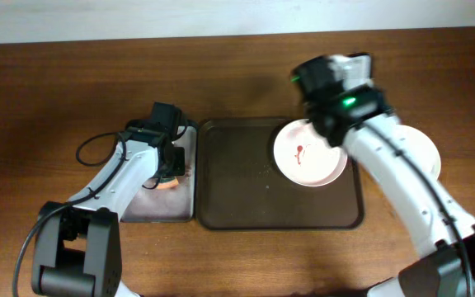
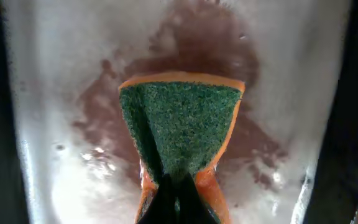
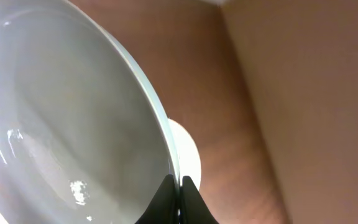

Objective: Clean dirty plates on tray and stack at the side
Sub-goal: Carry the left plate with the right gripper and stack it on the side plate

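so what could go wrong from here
1. The right gripper pinches the plate only at its thin rim, so it could slip or swing onto the brown tray.
2. The left gripper holds the sponge by one end over reddish wet residue in the grey tray; it may drip in transit.

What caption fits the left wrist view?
Left tool pinches a green-and-orange sponge over a wet, red-stained grey tray.

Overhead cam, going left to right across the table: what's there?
Grey tray holding the sponge → brown tray, left part bare → smeared plate over its right part → white plate on the table, partly under the right arm.
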Controlling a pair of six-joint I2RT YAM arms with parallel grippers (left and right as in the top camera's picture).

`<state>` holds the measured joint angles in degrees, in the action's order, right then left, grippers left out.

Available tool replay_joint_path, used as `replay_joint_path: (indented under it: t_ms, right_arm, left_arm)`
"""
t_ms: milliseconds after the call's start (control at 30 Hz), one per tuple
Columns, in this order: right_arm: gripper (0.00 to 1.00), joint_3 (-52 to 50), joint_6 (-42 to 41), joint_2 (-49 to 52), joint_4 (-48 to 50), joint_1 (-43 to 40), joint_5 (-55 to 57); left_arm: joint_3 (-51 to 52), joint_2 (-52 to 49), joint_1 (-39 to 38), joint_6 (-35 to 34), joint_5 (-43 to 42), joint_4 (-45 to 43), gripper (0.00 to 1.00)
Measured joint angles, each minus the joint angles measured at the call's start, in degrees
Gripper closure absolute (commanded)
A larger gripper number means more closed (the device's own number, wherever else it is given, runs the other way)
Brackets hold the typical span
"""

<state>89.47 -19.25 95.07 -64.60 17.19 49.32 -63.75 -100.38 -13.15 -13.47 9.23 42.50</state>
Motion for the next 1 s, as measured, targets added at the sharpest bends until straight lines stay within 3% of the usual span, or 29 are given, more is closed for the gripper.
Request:
replay_joint_path:
  t_ms: [267,500,633,1000]
  right_arm:
    - [0.96,-0.1,-1.8,0.0,-0.7,-30.7,-26.9]
    - [0.95,-0.8,-1.7,3.9,-0.7,-45.0,-37.1]
    - [0.67,-1.3,0.1,4.9,-0.4,-46.1,-42.6]
    - [0.50,-1.3,5.3,4.9,-5.7,-40.2,-55.4]
  left_arm:
    - [4.4,0.0,0.0,0.0,-0.2,-3.6,1.00]
    - [5.0,0.1,0.0,0.0,-0.3,-5.7,1.00]
    - [4.9,0.3,0.0,0.0,-0.2,-5.6,1.00]
    - [5.2,3.2,0.0,-0.9,-0.2,-6.6,1.00]
